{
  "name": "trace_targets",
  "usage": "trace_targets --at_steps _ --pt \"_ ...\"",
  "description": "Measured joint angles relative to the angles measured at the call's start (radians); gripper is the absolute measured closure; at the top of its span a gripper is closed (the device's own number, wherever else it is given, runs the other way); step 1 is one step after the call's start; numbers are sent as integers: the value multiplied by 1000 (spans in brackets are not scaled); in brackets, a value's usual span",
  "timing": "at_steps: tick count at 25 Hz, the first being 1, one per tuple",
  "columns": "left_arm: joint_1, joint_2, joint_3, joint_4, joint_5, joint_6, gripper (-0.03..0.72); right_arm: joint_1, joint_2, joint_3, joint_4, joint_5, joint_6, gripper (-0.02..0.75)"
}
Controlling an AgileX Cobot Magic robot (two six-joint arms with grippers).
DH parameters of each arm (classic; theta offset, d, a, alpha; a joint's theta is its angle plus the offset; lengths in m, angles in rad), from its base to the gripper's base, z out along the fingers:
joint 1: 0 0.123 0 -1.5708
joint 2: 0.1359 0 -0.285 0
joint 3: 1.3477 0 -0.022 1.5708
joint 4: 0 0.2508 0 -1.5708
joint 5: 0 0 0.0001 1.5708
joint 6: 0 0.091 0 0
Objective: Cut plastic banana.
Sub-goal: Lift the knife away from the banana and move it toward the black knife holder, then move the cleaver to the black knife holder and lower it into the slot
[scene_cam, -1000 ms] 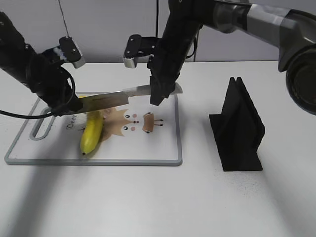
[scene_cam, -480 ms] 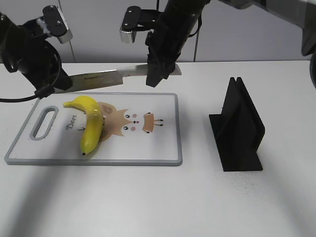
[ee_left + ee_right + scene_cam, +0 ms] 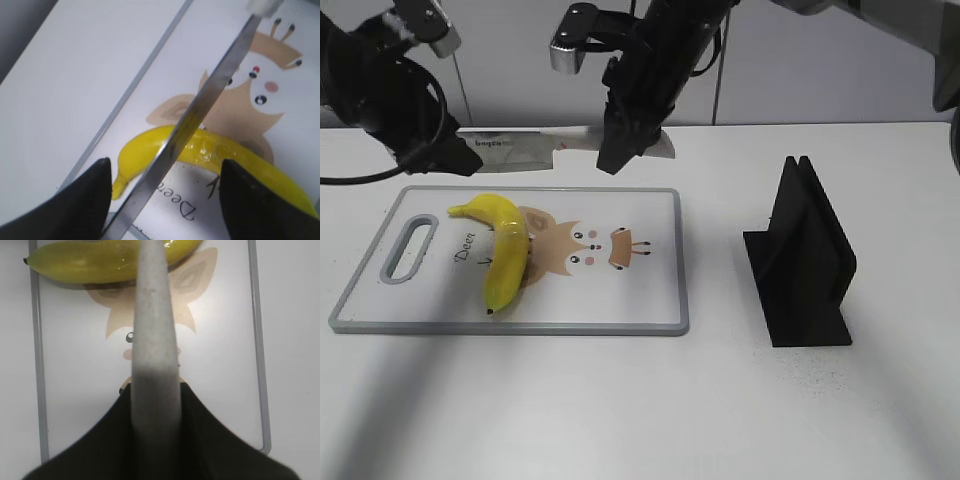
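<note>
Nearest on the white table [image 3: 620, 400] sits a black slotted stand [image 3: 802, 265] at right, with the cutting board [image 3: 620, 300] at left carrying a cartoon deer print [image 3: 585, 248] and the plastic banana [image 3: 503, 250] lying whole on its left half, stem toward the far side. Farther back, a knife [image 3: 535, 146] hangs level above the board's far edge, clear of the banana. The right gripper [image 3: 620, 150] is clamped on its pale handle, while the left gripper [image 3: 445, 155] has its fingers apart on either side of the blade, contact unclear.
</note>
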Motion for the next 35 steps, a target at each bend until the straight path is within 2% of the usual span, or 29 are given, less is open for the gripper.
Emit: trace_targets --at_steps 3,11,18,23,28,35 --pt "-1 -44 0 -26 -5 -2 19 0 -8 4 1 -17 21 556" --pt "-1 -159 0 -24 -52 -38 19 -1 -102 125 -28 -25 33 556" --pt "-1 -268 1 78 -31 -313 39 -1 -230 189 -27 -25 58 556" --pt "-1 -361 2 224 35 -579 50 -1 -338 308 -53 -25 98 556" --pt "-1 -447 4 390 203 -812 65 -1 -426 357 -86 -24 297 556" --pt "-1 -582 5 489 431 -972 87 -1 -516 357 -112 -23 599 556"
